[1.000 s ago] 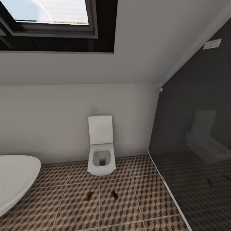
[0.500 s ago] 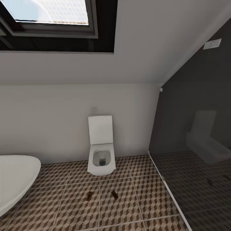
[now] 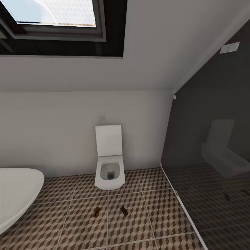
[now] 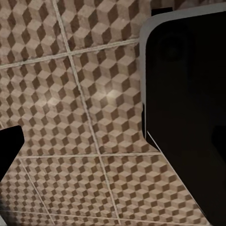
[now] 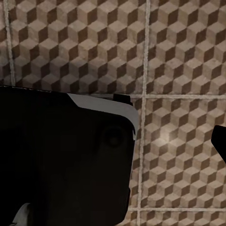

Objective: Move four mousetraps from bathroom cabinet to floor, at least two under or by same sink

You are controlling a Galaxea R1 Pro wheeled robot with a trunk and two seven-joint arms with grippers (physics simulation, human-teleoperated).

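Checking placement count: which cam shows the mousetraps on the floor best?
Head view: two mousetraps lie on the bathroom floor in front of the toilet. In both wrist views I see patterned tile and dark robot parts, no traps.

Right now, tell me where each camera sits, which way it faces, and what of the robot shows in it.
Head view: high, facing the toilet and wall; two mousetraps on the bathroom floor; no arm in sight.
Left wrist view: looks down at the floor tiles, a dark robot part alongside.
Right wrist view: looks down at the tiles, a dark robot part below.
All share the cube-patterned floor.
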